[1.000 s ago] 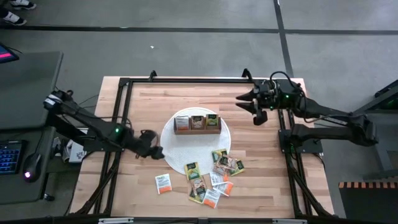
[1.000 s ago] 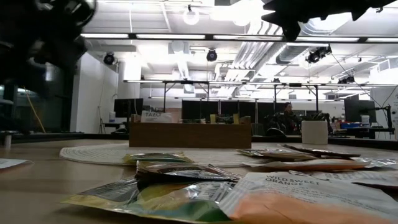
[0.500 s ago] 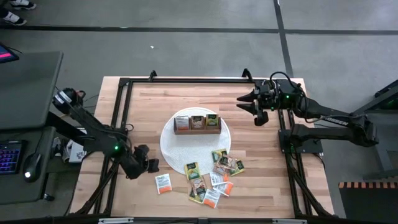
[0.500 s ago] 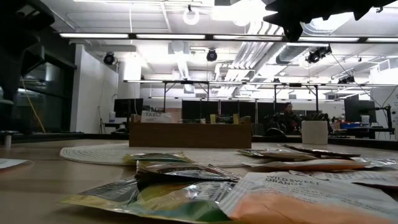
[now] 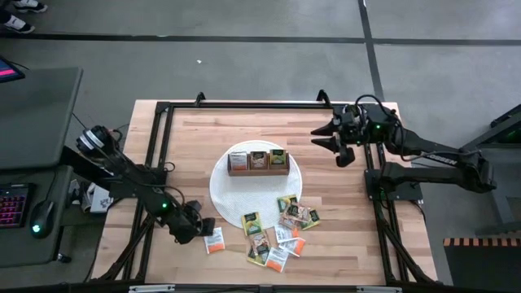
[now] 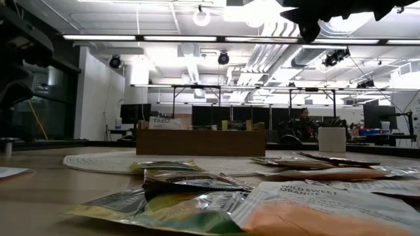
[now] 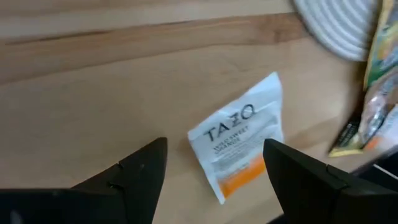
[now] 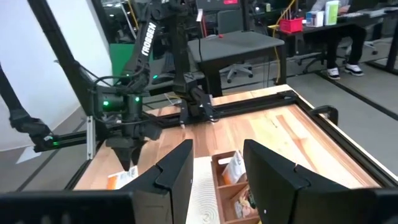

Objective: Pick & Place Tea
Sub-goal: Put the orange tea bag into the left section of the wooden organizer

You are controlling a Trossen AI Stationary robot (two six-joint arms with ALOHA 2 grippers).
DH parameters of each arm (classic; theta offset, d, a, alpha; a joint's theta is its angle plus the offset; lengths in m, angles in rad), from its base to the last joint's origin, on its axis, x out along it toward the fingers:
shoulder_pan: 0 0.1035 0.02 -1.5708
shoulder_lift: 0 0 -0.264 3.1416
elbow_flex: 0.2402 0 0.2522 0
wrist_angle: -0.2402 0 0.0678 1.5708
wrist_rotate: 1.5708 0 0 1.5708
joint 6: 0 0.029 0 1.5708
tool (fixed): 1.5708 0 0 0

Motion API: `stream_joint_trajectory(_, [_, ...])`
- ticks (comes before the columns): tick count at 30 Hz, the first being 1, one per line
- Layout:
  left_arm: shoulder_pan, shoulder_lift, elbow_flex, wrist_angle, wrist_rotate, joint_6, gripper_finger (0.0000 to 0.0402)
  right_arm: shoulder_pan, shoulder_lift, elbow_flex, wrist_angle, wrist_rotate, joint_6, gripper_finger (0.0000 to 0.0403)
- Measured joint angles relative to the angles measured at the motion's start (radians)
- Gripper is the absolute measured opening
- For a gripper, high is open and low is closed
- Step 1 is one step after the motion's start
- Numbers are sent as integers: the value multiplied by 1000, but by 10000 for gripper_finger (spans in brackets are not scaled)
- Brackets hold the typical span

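- Hovering over the near-left of the table [image 5: 187,138], the left pincer [image 5: 202,230] stands released, its fingers either side of 1 lone orange-and-white tea packet [image 5: 213,240], not yet gripped.
- Most tea packets [image 5: 281,228] lie loose, near and right.
- Farther off, the wooden box [image 5: 258,161] on the round mat [image 5: 224,191] already holds some packets.
- Far right, the right pincer [image 5: 335,146] waits, part-open, grasping nothing.

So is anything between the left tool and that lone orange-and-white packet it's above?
Nothing visible. The left tool is open above the lone Tazo packet, which lies flat on bare table, apart from the pile and the mat.
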Motion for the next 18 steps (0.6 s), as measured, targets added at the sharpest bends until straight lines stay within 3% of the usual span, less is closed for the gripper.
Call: stream_joint_trajectory(18, [1, 43, 1, 64, -54, 21, 250, 30, -19, 0, -21, -3, 19, 138])
